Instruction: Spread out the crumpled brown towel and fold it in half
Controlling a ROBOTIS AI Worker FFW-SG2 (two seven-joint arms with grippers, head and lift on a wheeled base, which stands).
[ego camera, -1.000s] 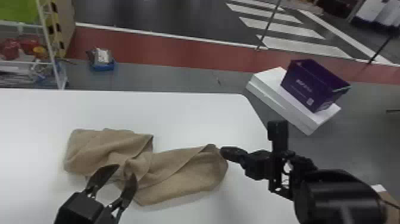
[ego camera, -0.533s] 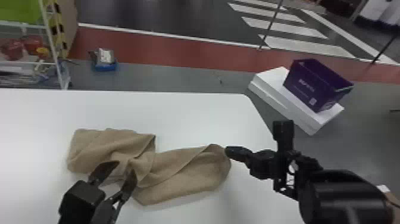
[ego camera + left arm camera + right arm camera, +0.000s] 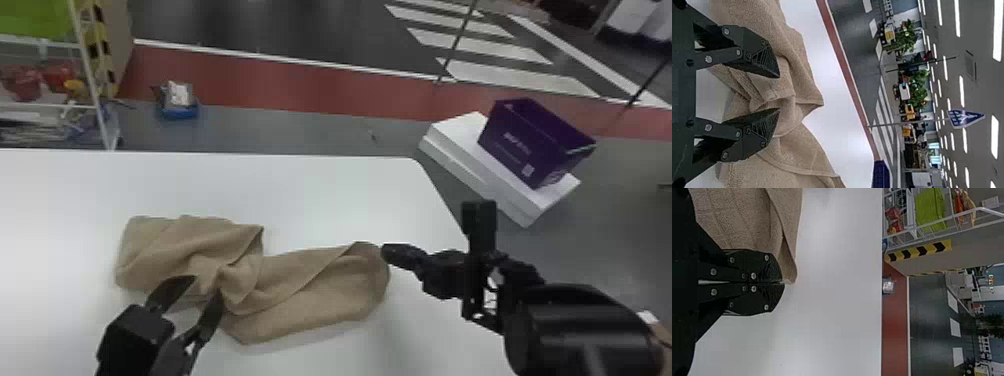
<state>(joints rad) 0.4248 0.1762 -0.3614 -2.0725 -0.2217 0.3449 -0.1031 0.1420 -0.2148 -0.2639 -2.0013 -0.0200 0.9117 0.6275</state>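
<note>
1 towel (image 3: 320, 292), crumpled, on 1 desk (image 3: 320, 195): two wide lobes, left and right, joined at a bunched twist. 2 tools. Left tool (image 3: 206, 286) was over the left lobe's near side, 2 fingers apart, cloth visible in the gap; couldn't tell if they touched it. Right tool (image 3: 386, 251) was at the right lobe's far outer edge, 2 fingers together; couldn't tell if cloth was pinched. Past the desk: 1 purple box (image 3: 525, 145) on 1 white stack (image 3: 462, 165), 1 rack (image 3: 90, 80), 1 blue tray (image 3: 179, 113) on the floor.
</note>
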